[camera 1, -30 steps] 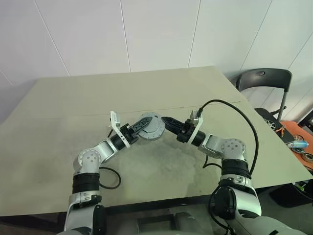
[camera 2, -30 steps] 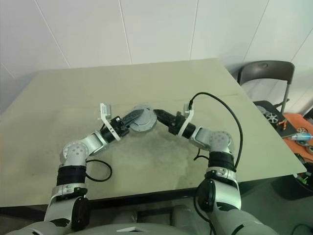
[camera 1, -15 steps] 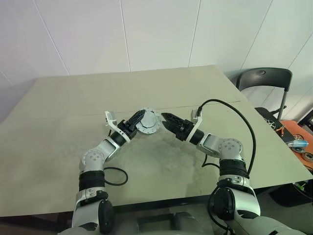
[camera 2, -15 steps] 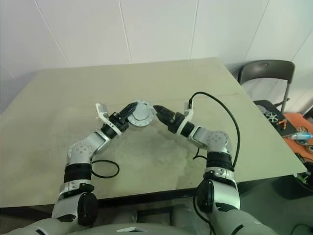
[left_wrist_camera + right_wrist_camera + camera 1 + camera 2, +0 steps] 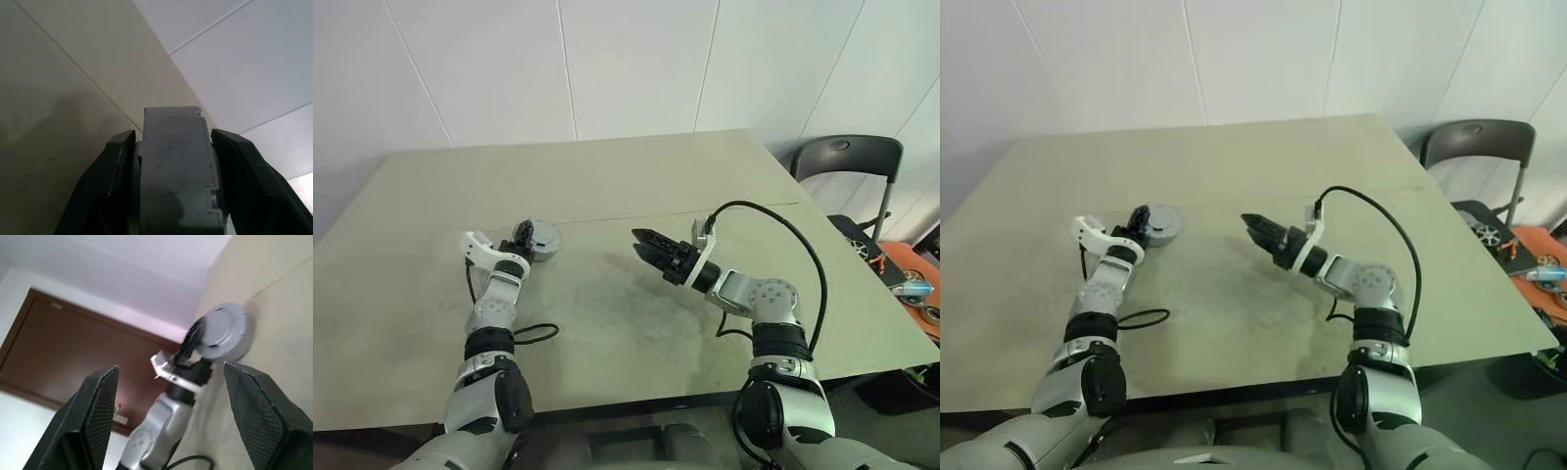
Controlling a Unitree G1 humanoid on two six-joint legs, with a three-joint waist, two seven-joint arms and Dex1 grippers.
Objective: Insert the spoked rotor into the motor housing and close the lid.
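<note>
My left gripper (image 5: 527, 238) is shut on a thick round grey unit, the motor housing (image 5: 176, 171) with the lid (image 5: 544, 238) closed over it. It sits at the left of the table, low over the top; whether it touches I cannot tell. In the right wrist view the lid's (image 5: 224, 330) flat grey face points toward my right gripper. The spoked rotor is hidden. My right gripper (image 5: 639, 238) hovers over mid-table, open and empty, well to the right of the housing, its fingers (image 5: 98, 416) spread wide.
The beige table (image 5: 636, 176) has a seam across its middle. A black cable (image 5: 773, 211) loops from the right wrist, and another (image 5: 533, 333) lies by the left arm. A dark chair (image 5: 847, 157) stands past the right edge.
My left arm has swung to the left and down, carrying the grey unit away from the right gripper. The right gripper has opened and stayed in place.
</note>
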